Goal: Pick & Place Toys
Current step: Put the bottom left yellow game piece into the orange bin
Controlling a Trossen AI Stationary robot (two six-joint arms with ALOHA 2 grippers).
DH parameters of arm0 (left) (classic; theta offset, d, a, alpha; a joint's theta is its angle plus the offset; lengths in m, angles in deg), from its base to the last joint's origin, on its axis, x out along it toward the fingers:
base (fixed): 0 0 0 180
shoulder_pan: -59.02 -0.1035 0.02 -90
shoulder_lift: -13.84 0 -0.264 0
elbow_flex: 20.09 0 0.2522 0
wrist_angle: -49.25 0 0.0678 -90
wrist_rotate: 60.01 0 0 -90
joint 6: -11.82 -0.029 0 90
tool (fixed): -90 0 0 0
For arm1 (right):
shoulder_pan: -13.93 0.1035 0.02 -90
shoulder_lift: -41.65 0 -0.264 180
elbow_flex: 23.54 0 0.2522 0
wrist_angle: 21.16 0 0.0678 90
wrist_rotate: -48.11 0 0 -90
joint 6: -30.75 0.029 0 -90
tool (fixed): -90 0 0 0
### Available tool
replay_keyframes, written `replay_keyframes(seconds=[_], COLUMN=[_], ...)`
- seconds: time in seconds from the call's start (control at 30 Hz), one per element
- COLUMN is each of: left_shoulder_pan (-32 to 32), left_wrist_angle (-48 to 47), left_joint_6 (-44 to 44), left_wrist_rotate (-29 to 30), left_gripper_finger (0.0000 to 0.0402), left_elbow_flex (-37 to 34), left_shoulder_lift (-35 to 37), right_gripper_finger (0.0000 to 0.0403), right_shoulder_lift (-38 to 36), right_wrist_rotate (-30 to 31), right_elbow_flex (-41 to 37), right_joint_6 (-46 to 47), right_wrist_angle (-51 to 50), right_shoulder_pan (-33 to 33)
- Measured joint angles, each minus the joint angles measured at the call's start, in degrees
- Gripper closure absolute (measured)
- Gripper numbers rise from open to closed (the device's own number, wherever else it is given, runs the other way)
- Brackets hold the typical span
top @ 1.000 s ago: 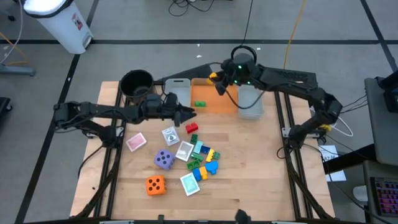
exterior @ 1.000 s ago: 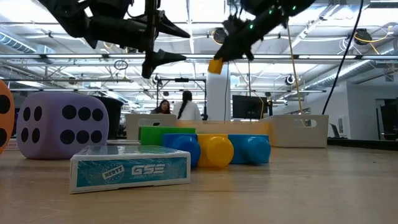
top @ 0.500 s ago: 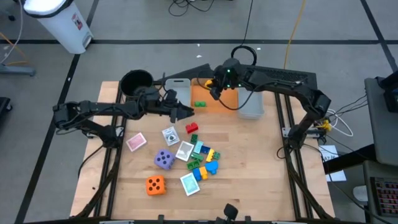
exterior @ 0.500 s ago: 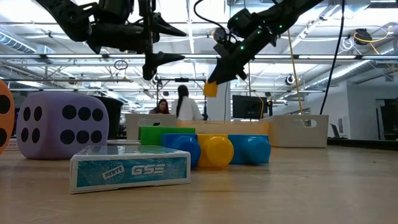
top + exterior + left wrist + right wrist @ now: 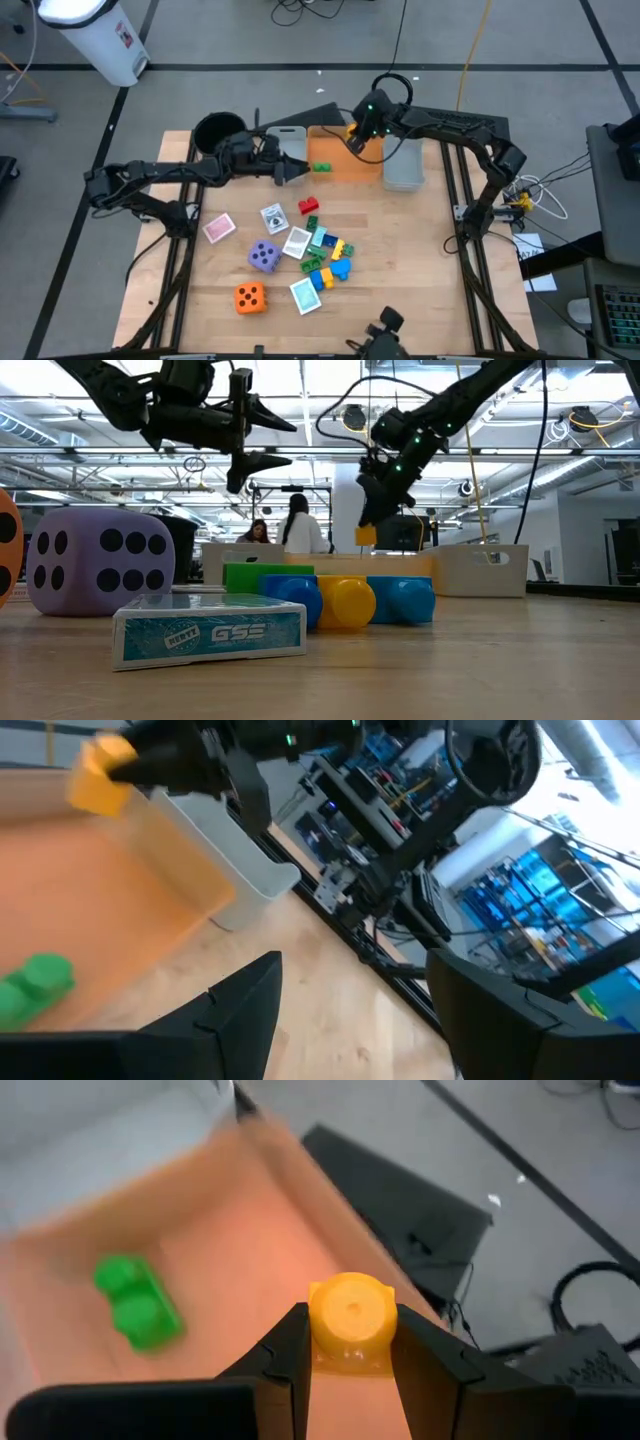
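My right gripper [image 5: 350,1365] is shut on a yellow brick [image 5: 350,1318] and hangs over the orange bin [image 5: 345,165], where a green brick [image 5: 135,1302] lies on the floor. My left gripper [image 5: 293,171] stands open in the air next to the bin's left end with nothing between its fingers. On the table's middle lie a purple die [image 5: 264,256], an orange die [image 5: 250,297], white, pink and teal cards and a heap of coloured bricks [image 5: 328,255]. My right gripper pinches the yellow brick by two opposite sides [image 5: 318,1342] between its two fingers. The fingers slant down from the table's right and far side. The brick [image 5: 366,535] hangs clear above the orange bin, its round stud facing the wrist camera.
Grey bins [image 5: 287,143] [image 5: 404,168] flank the orange bin at the table's far side. A round black pot [image 5: 219,131] stands at the far left corner. A teal card box [image 5: 210,635] lies near the low camera. People stand in the room behind.
My right gripper has come down toward the orange bin with the yellow brick and tipped more steeply downward. My left gripper, still open, has swung toward the table's far edge, nearer the bins.
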Motion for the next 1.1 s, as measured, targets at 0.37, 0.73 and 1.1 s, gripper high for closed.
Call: replay_keyframes(seconds=[0.37, 0.73, 1.1], left_shoulder_pan=[-1.64, -1.6, -1.6], left_wrist_angle=[-0.02, -0.11, -0.13], left_joint_6=[-0.19, -0.57, -2.21], left_wrist_rotate=[1.33, 1.33, 1.31], left_gripper_finger=[0.0147, 0.0147, 0.0147], left_elbow_flex=[0.0, 0.0, 0.0], left_shoulder_lift=[0.0, 0.0, 0.02], right_gripper_finger=[0.0309, 0.0309, 0.0309], right_shoulder_lift=[-0.21, -10.39, -15.67], right_wrist_rotate=[-1.75, -1.71, -1.78], right_elbow_flex=[-5.4, -19.15, -26.27], right_joint_6=[-4.72, -4.74, -1.35], right_wrist_angle=[-4.85, 4.6, 9.39], right_shoulder_pan=[0.41, 1.13, 1.64])
